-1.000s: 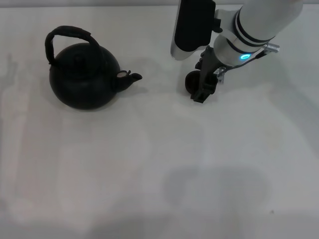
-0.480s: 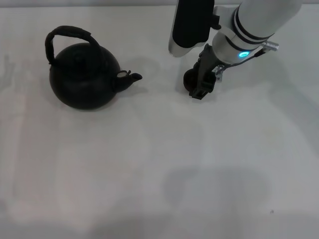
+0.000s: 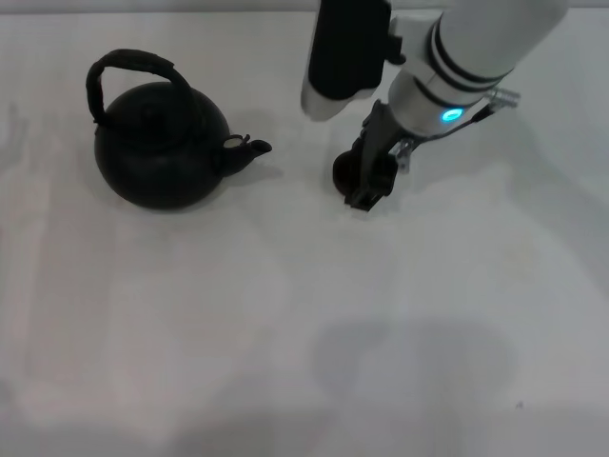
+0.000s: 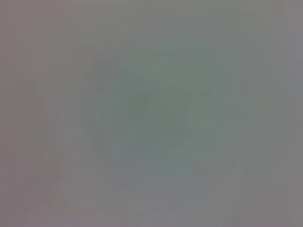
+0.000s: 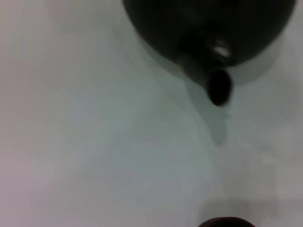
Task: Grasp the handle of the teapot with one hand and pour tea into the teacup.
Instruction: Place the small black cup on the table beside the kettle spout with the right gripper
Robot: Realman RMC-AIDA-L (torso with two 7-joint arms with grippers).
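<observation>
The right gripper hangs low over the white table, and the tiny round dark teacup sits right at its jaws, on their teapot side and partly hidden by them. Whether the jaws are closed on the cup's rim or merely touch it, I cannot tell. In the right wrist view only a sliver of the cup shows at the picture's edge, so that view does not settle it either.

The large round matte black teapot stands well apart from these jaws, across a bare stretch of table, its short stubby spout pointing straight back toward the cup. So spout, cup and jaws lie nearly on one line. The thick black arched handle loops over the pot's top on the side farthest from the right jaws, its arch running roughly along that same line.

The left gripper is not seen in the head view, and its wrist view shows nothing recognisable. Judging by the layout, the handle falls on the left arm's side.
</observation>
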